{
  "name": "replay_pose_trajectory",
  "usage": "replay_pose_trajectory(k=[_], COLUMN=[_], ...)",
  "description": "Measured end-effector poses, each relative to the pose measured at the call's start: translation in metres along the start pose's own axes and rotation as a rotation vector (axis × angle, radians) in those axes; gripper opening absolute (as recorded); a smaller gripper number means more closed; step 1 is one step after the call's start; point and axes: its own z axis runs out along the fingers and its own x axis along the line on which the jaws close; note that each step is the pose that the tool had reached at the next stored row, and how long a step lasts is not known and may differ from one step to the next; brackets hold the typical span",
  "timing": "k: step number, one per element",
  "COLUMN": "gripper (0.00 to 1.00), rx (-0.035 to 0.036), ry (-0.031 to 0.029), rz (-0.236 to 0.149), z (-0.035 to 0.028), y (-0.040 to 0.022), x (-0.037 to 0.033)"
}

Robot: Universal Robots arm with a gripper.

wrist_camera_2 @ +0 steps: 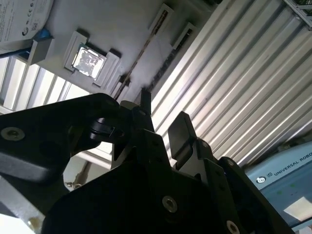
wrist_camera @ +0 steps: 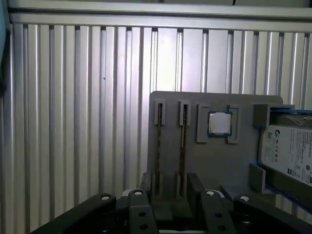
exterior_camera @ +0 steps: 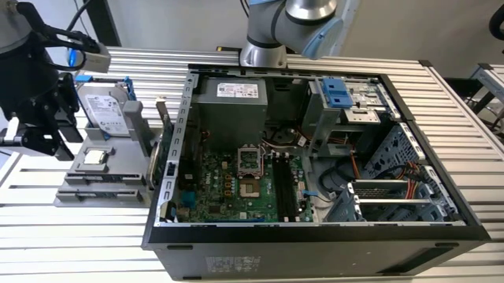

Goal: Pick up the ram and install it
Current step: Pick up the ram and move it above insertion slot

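Observation:
The ram (wrist_camera: 158, 146) stands on edge in a narrow slot of the grey holder (wrist_camera: 214, 165), and I see only its thin brownish-green edge. A second slot (wrist_camera: 183, 146) beside it shows a similar edge. In the exterior view the ram (exterior_camera: 162, 121) sits low in a long slot at the front of the holder. My gripper (wrist_camera: 170, 187) is open and empty, hovering short of the holder's slot end. Its dark fingers (wrist_camera_2: 145, 105) frame the slot line in the second wrist view. In the exterior view the gripper (exterior_camera: 55, 147) hangs at the far left, above the holder.
The open computer case (exterior_camera: 315, 236) holds a green motherboard (exterior_camera: 221, 188) with black memory slots (exterior_camera: 284, 186). On the holder sit a silver processor chip (exterior_camera: 94, 157) and a hard drive (exterior_camera: 106, 112) with blue brackets. Ribbed aluminium table (exterior_camera: 464, 106) surrounds everything.

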Motion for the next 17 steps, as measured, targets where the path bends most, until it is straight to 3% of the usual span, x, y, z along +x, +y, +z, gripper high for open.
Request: replay_pose_trajectory(k=[17], gripper=[1.0], rx=[0.0], ry=[0.0], rz=[0.002], z=[0.0149], y=[-0.0002], x=[0.0])
